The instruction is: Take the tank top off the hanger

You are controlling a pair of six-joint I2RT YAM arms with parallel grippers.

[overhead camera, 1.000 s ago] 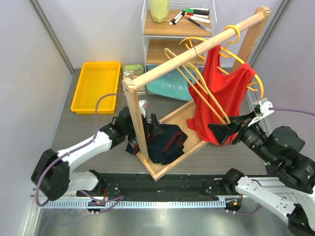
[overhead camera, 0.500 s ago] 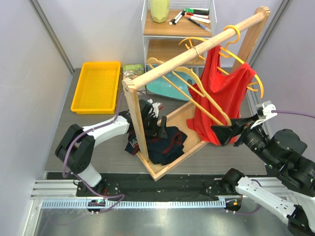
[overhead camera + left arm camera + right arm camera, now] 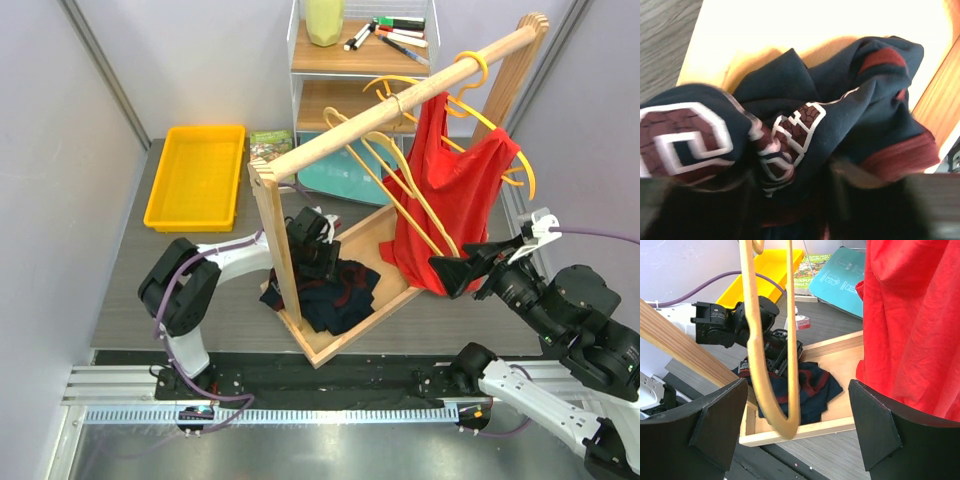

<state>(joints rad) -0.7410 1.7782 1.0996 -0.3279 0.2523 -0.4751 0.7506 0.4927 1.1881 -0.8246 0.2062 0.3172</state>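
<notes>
A red tank top [image 3: 455, 185] hangs on a yellow hanger [image 3: 527, 172] from the wooden rod [image 3: 400, 100]. My right gripper [image 3: 455, 272] is open in front of its lower hem. In the right wrist view the right gripper [image 3: 797, 385] frames the low loop of an empty yellow hanger [image 3: 752, 315], and the tank top [image 3: 915, 315] hangs by the right finger. My left gripper [image 3: 312, 255] is down on a navy and maroon garment [image 3: 340, 295] in the rack's base. In the left wrist view the left gripper's [image 3: 790, 200] fingers are dark blurs sunk in that garment [image 3: 840, 100], a fold between them.
The wooden rack's post [image 3: 272, 240] and base frame [image 3: 330, 350] stand between the arms. An empty yellow hanger dangles from the rod. A yellow bin [image 3: 195, 175] lies at the back left. A shelf [image 3: 365, 45] with markers stands behind, a teal item [image 3: 335, 180] below it.
My left arm has come down onto the navy garment, and its jaws have narrowed. The empty hanger has swayed. The right gripper has barely moved.
</notes>
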